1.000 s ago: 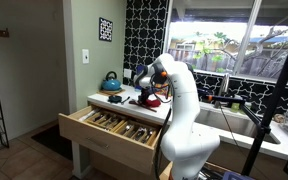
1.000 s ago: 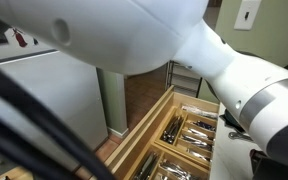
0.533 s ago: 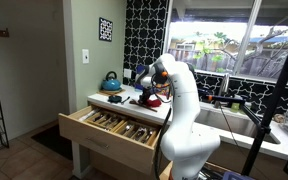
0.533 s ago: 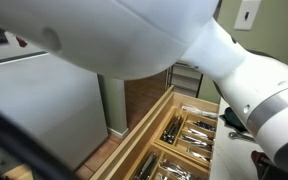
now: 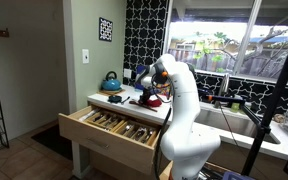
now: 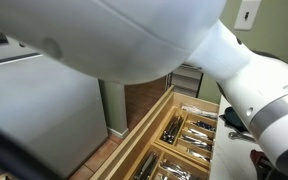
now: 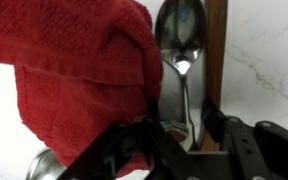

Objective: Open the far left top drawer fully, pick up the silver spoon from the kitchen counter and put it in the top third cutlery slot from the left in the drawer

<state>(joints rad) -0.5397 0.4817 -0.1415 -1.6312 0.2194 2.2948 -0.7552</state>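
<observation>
The pincer [image 7: 182,126] hangs low over the kitchen counter [image 7: 270,62], jaws apart and gripping nothing; the handle of the silver spoon [image 7: 182,45] runs down into the gap between them, and the wrist view does not make clear whether either finger touches it; the spoon's bowl lies straight ahead of the pincer, hollow side up and catching the light. A red cloth [image 7: 79,70] lies bunched on the counter on one side of the pincer, draped up against the spoon and partly under the nearer finger; on the other side, just beyond the spoon, a dark wood strip [image 7: 216,50] runs parallel to the handle, with bare pale counter past it. In an exterior view the white arm [image 5: 184,110] bends over the counter, a teal kettle [image 5: 111,80] standing well beyond the pincer; below the pincer the far left top drawer [image 5: 106,138] stands pulled out, cutlery [image 6: 189,135] lying in its divided slots.
</observation>
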